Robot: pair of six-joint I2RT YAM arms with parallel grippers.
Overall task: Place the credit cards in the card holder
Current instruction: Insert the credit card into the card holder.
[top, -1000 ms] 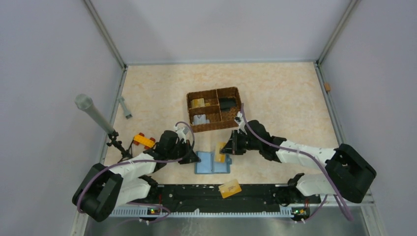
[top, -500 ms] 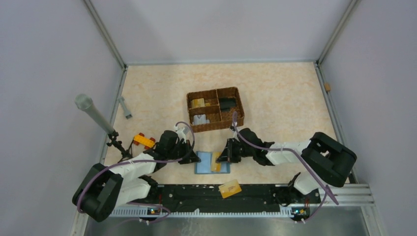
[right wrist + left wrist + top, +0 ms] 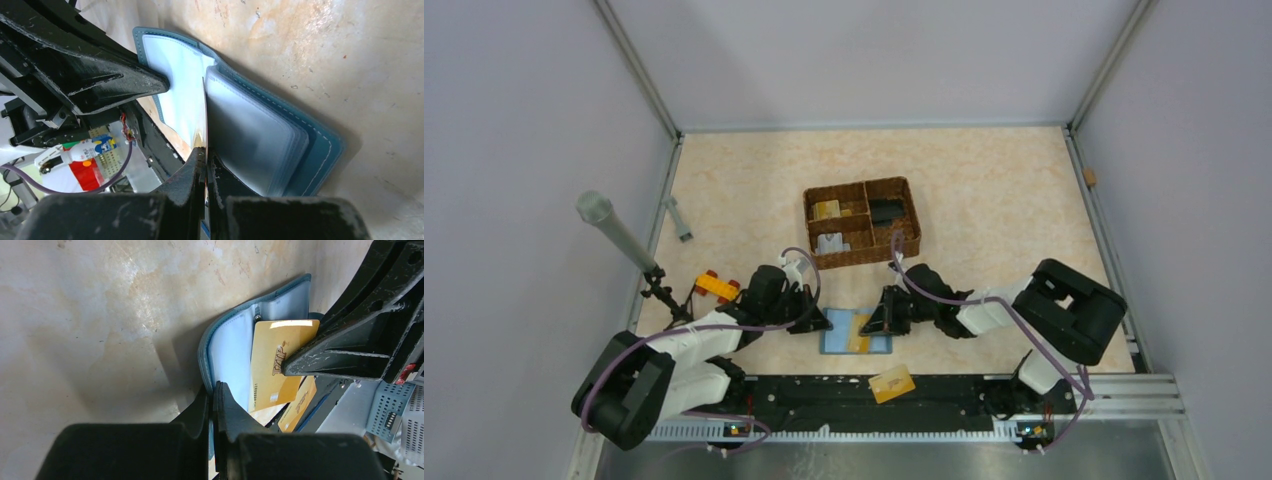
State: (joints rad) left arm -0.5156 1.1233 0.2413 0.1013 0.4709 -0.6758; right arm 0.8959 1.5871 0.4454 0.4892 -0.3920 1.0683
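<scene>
A teal card holder lies open on the pale marbled surface just ahead of the two arm bases, its lighter blue inside facing up; the task looks to be in its early part, since no card can be seen seated in the clear sleeves. The left tool is closed narrowly on the left flap of the card holder, pinning it open and flat; the right tool is clamped on a gold card, held on edge over the fold. In the left wrist view the gold card stands partly down against the right-hand stack of sleeves, with much of its face showing, so the insertion seems begun but not finished. In the right wrist view the right tool grips the card edge-on, touching the mouth of the sleeves of the card holder; the left tool presses on the flap just beside it. A second gold card lies on the black rail at the near edge, apart from the holder and not yet picked up. The brown wicker basket farther back holds a gold piece and a pale grey piece that may be further cards; this cannot be told for sure.
</scene>
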